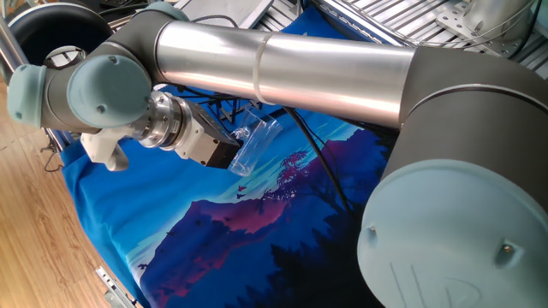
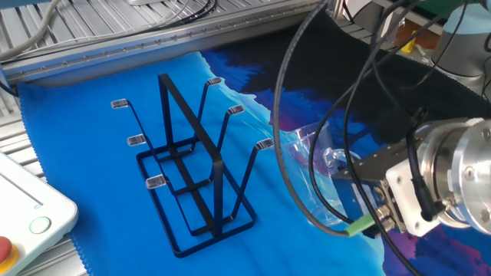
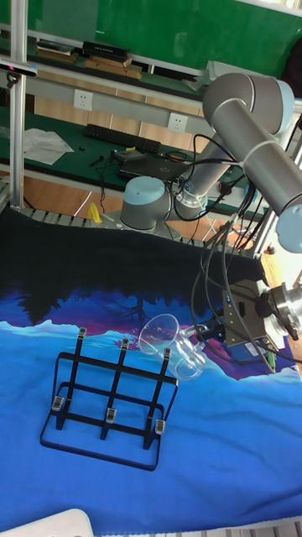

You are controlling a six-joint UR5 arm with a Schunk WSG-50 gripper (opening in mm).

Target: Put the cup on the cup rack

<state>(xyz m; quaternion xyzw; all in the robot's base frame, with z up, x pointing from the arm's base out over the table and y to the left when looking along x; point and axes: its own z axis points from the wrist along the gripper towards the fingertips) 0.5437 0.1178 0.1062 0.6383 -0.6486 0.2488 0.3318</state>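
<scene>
In one fixed view, the small transparent glass cup (image 1: 254,141) hangs tilted above the blue printed cloth (image 1: 214,231), pinched at its handle by the two-finger gripper (image 1: 231,160); its long axis slants up and away from the gripper, mouth outward. Being thin clear glass it is likely rigid, light, slippery and breakable, so a firm pinch on the handle seems the safest hold. In the other fixed view, the cup (image 2: 316,165) sits just beside the black thin-wire cup rack (image 2: 192,165), to that rack's right, its mouth turned toward the nearest peg and the gripper (image 2: 349,170) closed on its handle. In the tall fixed view, the cup (image 3: 172,344) lies nearly on its side at the rack's (image 3: 109,398) upper right corner, open mouth pointing toward the rack, the gripper (image 3: 200,334) clamped on its handle.
</scene>
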